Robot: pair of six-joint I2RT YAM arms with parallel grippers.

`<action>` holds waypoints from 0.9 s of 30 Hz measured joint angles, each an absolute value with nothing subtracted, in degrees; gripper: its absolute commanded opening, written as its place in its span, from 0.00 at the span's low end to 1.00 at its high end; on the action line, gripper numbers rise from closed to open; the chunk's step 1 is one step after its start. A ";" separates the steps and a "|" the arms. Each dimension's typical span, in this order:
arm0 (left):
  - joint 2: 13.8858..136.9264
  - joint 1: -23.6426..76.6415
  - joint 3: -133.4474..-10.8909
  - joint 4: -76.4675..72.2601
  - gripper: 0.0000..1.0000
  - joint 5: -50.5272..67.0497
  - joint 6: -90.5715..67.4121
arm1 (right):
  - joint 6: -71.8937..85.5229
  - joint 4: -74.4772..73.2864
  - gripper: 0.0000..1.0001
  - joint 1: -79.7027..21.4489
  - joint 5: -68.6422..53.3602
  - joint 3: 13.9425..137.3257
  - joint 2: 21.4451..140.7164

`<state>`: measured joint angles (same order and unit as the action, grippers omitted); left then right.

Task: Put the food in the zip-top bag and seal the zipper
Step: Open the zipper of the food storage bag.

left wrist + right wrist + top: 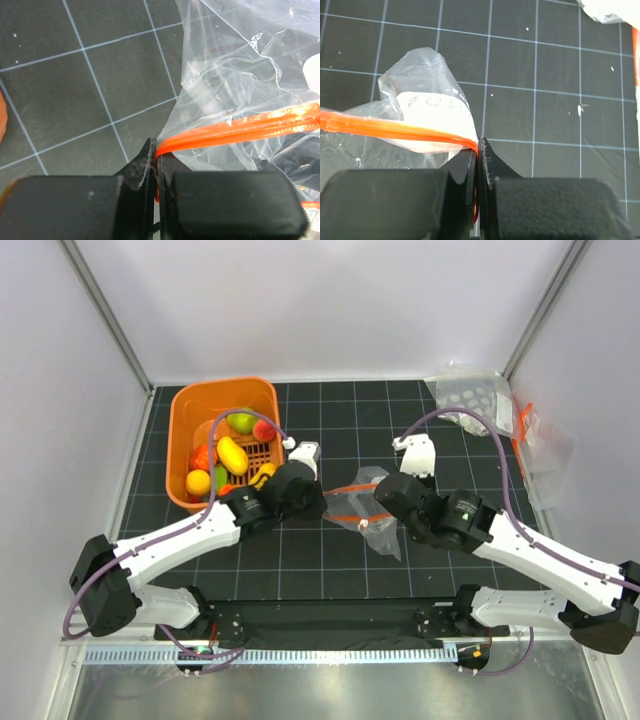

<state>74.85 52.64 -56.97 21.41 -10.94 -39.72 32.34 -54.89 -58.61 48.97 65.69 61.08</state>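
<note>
left pincer [156,150]: clamped on one end of the orange-red zip strip [240,127] | right pincer [478,146]: clamped on the strip's other end | clear crinkly zip-top bag [365,512]: between both pincers, mid black gridded worktop [330,560] | small plastic toy fruits and vegetables [232,455]: in orange plastic basket [180,430], left of the bag
</note>
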 measured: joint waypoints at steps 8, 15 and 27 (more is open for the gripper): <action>74.85 52.93 -56.36 19.77 0.63 -10.39 -38.48 | 33.93 -56.14 0.01 -58.17 47.83 65.12 57.06; 74.04 52.75 -55.59 20.43 0.89 -7.31 -36.40 | 33.23 -54.11 0.01 -57.82 45.45 64.23 63.24; 63.70 46.46 -61.60 32.21 1.00 -7.46 -31.27 | 33.06 -52.31 0.01 -57.82 44.88 62.17 64.05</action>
<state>63.70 46.46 -61.60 32.21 -7.46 -31.27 33.06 -52.31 -57.82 44.88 62.17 64.05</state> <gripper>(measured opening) 0.992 0.070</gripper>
